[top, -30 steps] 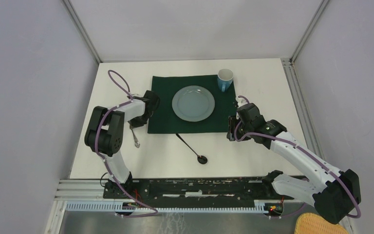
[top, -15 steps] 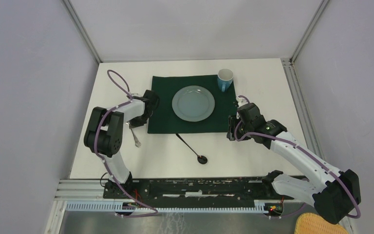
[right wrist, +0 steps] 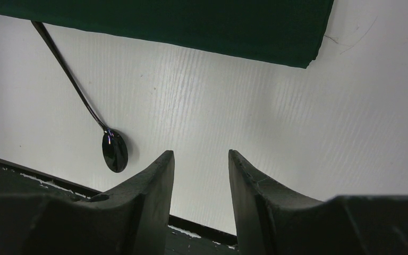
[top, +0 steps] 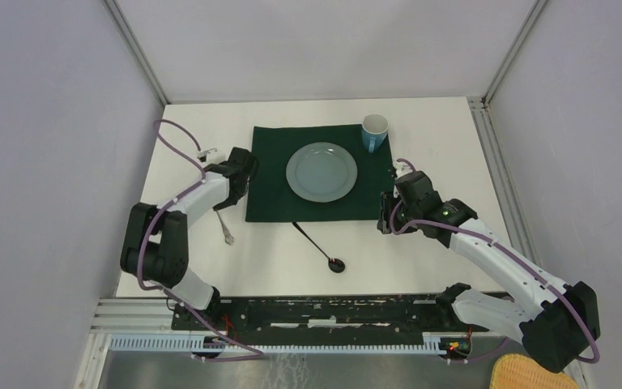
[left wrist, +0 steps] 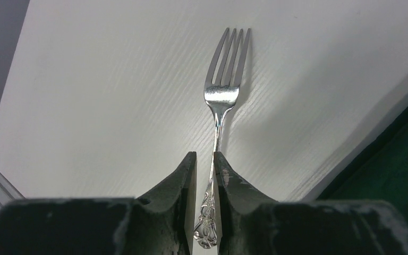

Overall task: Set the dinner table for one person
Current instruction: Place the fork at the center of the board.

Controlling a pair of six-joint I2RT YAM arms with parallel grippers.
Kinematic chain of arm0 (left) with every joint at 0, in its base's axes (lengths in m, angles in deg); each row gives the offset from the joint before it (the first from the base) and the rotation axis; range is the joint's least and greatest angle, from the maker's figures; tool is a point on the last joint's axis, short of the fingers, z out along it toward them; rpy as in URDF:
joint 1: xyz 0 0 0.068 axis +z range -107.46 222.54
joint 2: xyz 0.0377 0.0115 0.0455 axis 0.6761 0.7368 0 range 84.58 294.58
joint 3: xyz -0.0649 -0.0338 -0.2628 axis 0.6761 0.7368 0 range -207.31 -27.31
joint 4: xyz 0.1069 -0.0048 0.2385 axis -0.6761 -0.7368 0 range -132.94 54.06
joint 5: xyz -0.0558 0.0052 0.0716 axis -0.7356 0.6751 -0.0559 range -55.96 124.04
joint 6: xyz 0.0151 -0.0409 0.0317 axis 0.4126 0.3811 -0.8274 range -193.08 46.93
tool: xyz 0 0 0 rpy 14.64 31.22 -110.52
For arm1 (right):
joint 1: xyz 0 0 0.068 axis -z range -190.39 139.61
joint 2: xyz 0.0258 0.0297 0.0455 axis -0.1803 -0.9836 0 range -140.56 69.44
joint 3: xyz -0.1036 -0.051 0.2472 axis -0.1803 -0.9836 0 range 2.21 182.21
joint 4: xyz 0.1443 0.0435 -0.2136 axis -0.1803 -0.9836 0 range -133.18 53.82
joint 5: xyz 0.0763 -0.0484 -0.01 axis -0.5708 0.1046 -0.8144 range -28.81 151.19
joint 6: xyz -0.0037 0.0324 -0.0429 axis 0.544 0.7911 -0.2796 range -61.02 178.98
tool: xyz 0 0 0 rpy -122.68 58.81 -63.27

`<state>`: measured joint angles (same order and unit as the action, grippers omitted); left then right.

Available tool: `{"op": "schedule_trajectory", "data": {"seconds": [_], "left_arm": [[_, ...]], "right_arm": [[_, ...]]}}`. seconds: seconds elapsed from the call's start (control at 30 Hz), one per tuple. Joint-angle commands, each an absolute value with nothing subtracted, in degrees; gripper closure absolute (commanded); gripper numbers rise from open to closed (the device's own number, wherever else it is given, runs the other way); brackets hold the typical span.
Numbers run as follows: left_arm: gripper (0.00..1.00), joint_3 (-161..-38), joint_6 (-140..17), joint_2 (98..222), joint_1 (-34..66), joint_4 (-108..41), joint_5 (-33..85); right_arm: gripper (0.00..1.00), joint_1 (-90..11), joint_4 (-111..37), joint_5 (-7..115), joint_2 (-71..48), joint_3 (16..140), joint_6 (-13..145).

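The left arm has swung out toward the table's (top: pixel 437 146) left edge and its gripper (left wrist: pixel 205 155) has risen a little beside the cloth's (top: pixel 267 162) left side, while the fork (left wrist: pixel 222 95) has not moved. It lies flat on the table just off the cloth's near-left corner. The jaws stand narrowly apart, and the fork handle shows in the slit between them, apparently not pinched. I judge the fork placed and let go.

The right gripper (right wrist: pixel 199 154) has not stirred. It hovers by the cloth's near-right corner, jaws half spread and empty. The plate (top: pixel 321 171) sits mid-cloth and the cup (top: pixel 374 132) is at its far-right corner. The spoon (right wrist: pixel 114 150) lies slanted between the cloth and the table's near edge and is probably what is left to place.
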<state>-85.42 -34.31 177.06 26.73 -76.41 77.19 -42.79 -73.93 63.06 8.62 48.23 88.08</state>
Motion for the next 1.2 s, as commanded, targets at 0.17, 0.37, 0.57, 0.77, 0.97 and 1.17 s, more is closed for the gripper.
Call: {"op": "schedule_trajectory", "data": {"seconds": [0.17, 0.37, 0.57, 0.77, 0.97, 1.17], "left_arm": [[0.76, -72.1, -24.7, 161.9, 27.0, -62.8, 70.1], [0.76, -64.1, -23.0, 155.2, 27.1, -54.5, 67.0], [0.73, -59.3, -21.3, 148.7, 27.4, -50.5, 67.9], [0.72, -60.0, -21.9, 146.7, 28.0, -53.4, 70.5], [0.70, -57.2, -21.8, 145.4, 31.3, -51.7, 67.3], [0.67, -55.9, -23.5, 145.6, 33.3, -49.6, 64.4]], "right_arm": [[0.52, -42.3, -72.4, 62.4, 10.1, 48.6, 87.5], [0.52, -42.3, -73.1, 62.1, 10.4, 48.6, 87.3], [0.52, -42.2, -74.2, 62.0, 10.9, 48.6, 87.1], [0.52, -42.2, -74.4, 61.5, 10.8, 48.4, 87.2], [0.52, -42.2, -74.4, 61.3, 10.8, 48.5, 87.3], [0.52, -42.2, -74.4, 61.4, 11.0, 48.3, 87.3]]}}
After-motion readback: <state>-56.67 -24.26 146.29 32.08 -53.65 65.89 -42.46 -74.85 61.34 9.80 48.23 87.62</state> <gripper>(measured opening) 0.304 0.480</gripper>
